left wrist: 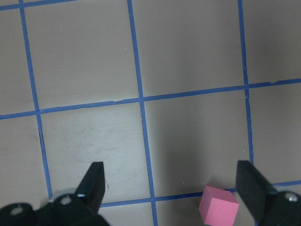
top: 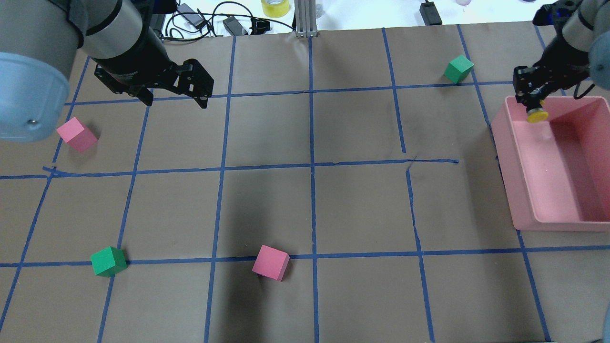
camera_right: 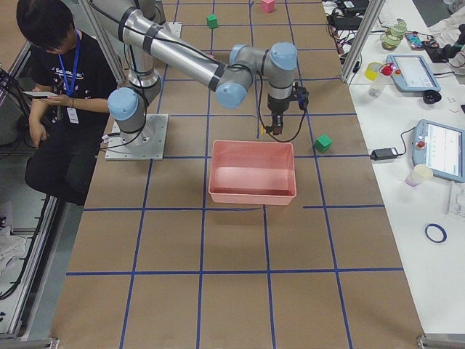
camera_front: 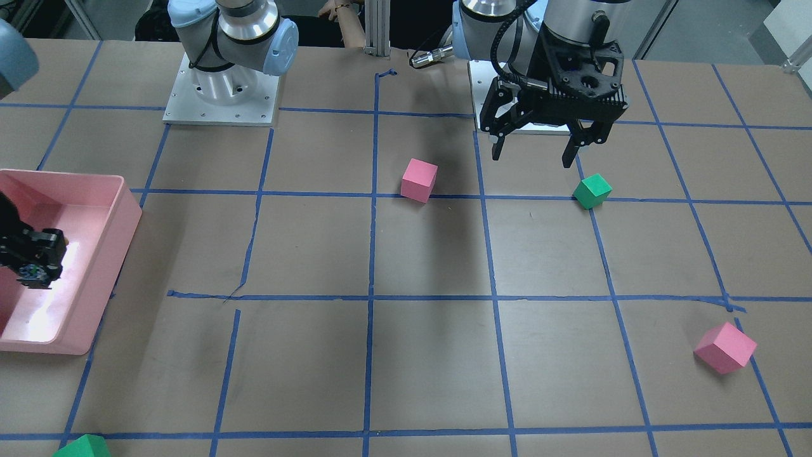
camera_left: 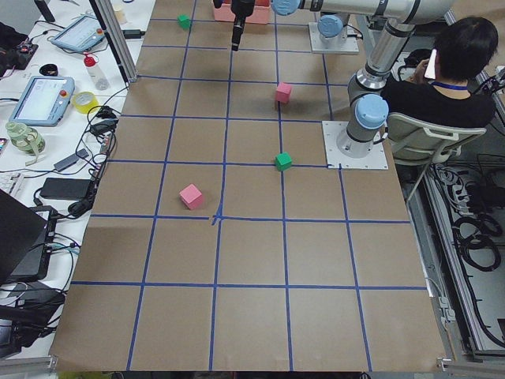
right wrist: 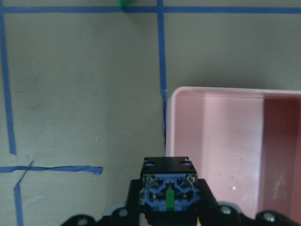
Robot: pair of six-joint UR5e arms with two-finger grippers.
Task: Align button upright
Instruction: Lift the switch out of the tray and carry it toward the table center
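My right gripper (top: 532,101) is shut on the button and holds it above the far left corner of the pink bin (top: 524,190). The button's yellow cap (top: 537,115) sticks out below the fingers. In the right wrist view the button's base end (right wrist: 168,188), black with blue and green contacts, faces the camera, and the cap is hidden. In the front view this gripper (camera_front: 32,263) hangs over the bin (camera_front: 127,216). My left gripper (top: 174,97) is open and empty, high above the table; it also shows in the front view (camera_front: 536,152) and the left wrist view (left wrist: 171,181).
Two pink cubes (top: 76,135) (top: 270,262) and two green cubes (top: 108,261) (top: 459,68) lie scattered on the blue-taped table. A pink cube (left wrist: 217,212) shows in the left wrist view. A person (camera_right: 62,80) sits behind the robot.
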